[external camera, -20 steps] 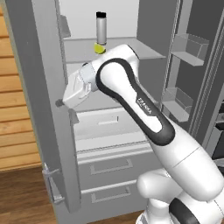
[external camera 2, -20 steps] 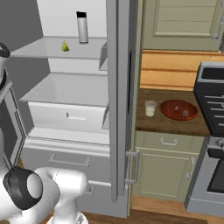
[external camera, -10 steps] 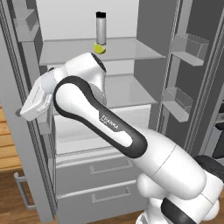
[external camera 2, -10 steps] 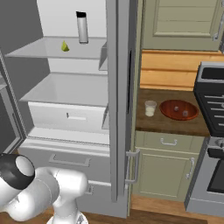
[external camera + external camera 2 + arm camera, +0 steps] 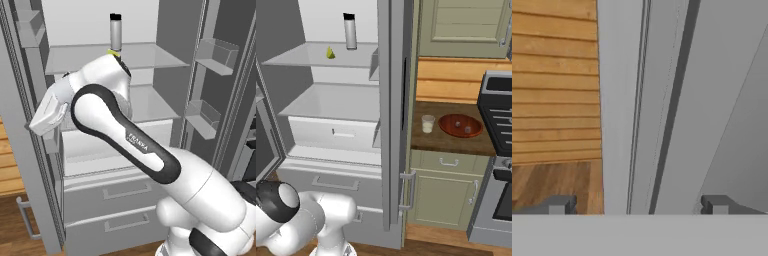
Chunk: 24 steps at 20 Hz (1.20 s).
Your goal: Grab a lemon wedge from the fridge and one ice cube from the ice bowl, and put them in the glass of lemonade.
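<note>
Left base view
fridge (image 5: 165, 75): both doors swung wide, white shelves and clear door bins showing, two drawers at 6 o'clock.
arm: rises from 5 o'clock, loops up and bends back toward 9 o'clock; hand sits by the edge of the left door.
jaws (image 5: 29, 126): tips hard to make out here, at the end of the white hand at 9 o'clock, beside the door edge; nothing seen in them.
lemon wedge (image 5: 114, 52): on the upper shelf at 12 o'clock, just a yellow-green sliver above the arm's elbow.
bottle (image 5: 115, 30): tall grey w/ dark cap, upright just behind the wedge.

Right base view
lemon wedge (image 5: 330, 52): small, bright, on the upper shelf at 11 o'clock, alone, just left of the bottle (image 5: 349, 31).
fridge door edge (image 5: 391, 115): runs top to bottom thru the middle, slim handle low at 6 o'clock.
worktop (image 5: 453, 140): dark, at 3 o'clock, right of the fridge.
glass of lemonade (image 5: 427, 123): pale tumbler on the worktop's left part, upright.
ice bowl (image 5: 460, 125): reddish-brown, just beside the glass on its right, not touching; small pale bits inside.
stove (image 5: 496, 165): at 4 o'clock, right of the bowl.

Hand view
jaws (image 5: 637, 205): spread wide apart, one tip at 7 o'clock and one at 5 o'clock, holding nothing.
between tips: grey fridge door edge (image 5: 657, 100) w/ dark seal line runs up to 12 o'clock; contact can't be told.
wood wall (image 5: 554, 80): planks at 10 o'clock, wood floor below at 8 o'clock.
</note>
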### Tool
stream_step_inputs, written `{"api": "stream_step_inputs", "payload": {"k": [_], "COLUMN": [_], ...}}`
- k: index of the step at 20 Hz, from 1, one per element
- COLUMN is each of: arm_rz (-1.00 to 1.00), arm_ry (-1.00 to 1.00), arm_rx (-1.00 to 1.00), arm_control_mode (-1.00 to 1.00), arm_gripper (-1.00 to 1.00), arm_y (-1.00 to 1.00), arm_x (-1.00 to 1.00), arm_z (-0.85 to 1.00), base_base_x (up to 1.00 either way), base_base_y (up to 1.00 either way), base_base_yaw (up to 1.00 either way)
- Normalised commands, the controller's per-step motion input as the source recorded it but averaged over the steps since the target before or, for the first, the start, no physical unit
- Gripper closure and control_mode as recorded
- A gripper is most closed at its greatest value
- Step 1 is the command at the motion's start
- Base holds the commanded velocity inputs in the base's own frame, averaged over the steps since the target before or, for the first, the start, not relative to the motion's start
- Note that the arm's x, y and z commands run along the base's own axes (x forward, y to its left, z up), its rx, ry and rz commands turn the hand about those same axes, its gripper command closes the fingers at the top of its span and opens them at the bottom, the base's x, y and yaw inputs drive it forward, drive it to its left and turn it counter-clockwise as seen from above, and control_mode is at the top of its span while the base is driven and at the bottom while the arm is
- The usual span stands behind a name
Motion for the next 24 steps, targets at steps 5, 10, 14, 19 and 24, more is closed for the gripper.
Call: {"api": "stream_step_inputs", "payload": {"k": [5, 10, 14, 19, 24], "arm_rz": [-0.10, -0.22, -0.34, -0.46, -0.45], "arm_ry": [-0.07, -0.02, 0.00, 0.02, 0.05], "arm_rx": [0.11, 0.08, 0.00, 0.00, -0.03], "arm_control_mode": [-1.00, -1.00, -1.00, -1.00, -1.00], "arm_gripper": [-1.00, -1.00, -1.00, -1.00, -1.00], "arm_y": [-0.86, -1.00, -1.00, -1.00, -0.95], "arm_x": [-0.56, -0.41, -0.14, -0.04, -0.15], "arm_z": [0.23, 0.05, -0.01, 0.04, 0.34], "base_base_x": [0.00, 0.00, 0.00, 0.00, 0.00], "base_base_y": [0.00, 0.00, 0.00, 0.00, 0.00], "base_base_yaw": [0.00, 0.00, 0.00, 0.00, 0.00]}}
